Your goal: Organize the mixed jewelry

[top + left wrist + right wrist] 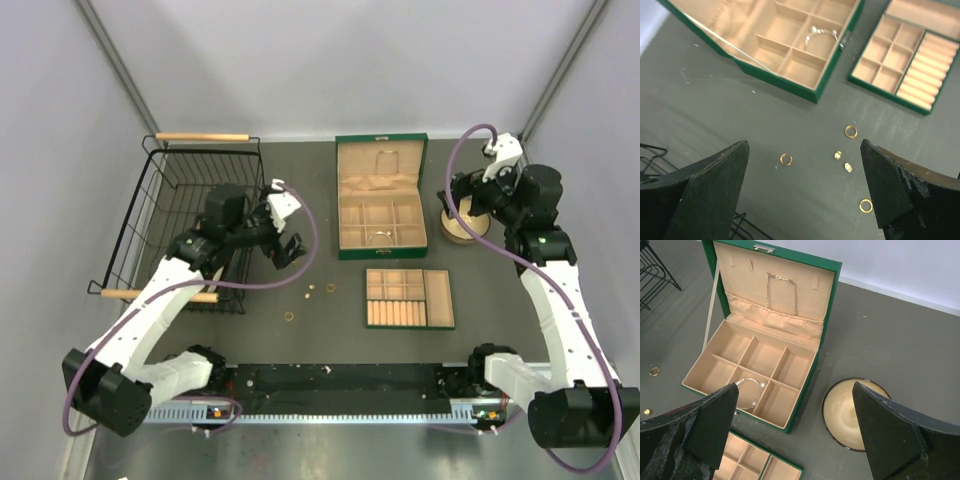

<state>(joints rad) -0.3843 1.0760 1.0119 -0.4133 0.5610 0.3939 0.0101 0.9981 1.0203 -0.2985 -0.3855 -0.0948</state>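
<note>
Three thin gold rings [785,159] and two small studs [838,155] lie scattered on the dark tabletop [715,115].

Pale walls [330,60], dark grey table [320,345] — scuffed

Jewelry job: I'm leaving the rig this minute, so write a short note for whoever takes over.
Left gripper: open, empty, above the rings.
Right gripper: open, empty, by the dish.
On the table: three gold rings, two studs.
The box is open, with a bracelet in one compartment; the tray looks empty.
Done: no gold piece sorted. Left: all five.
</note>
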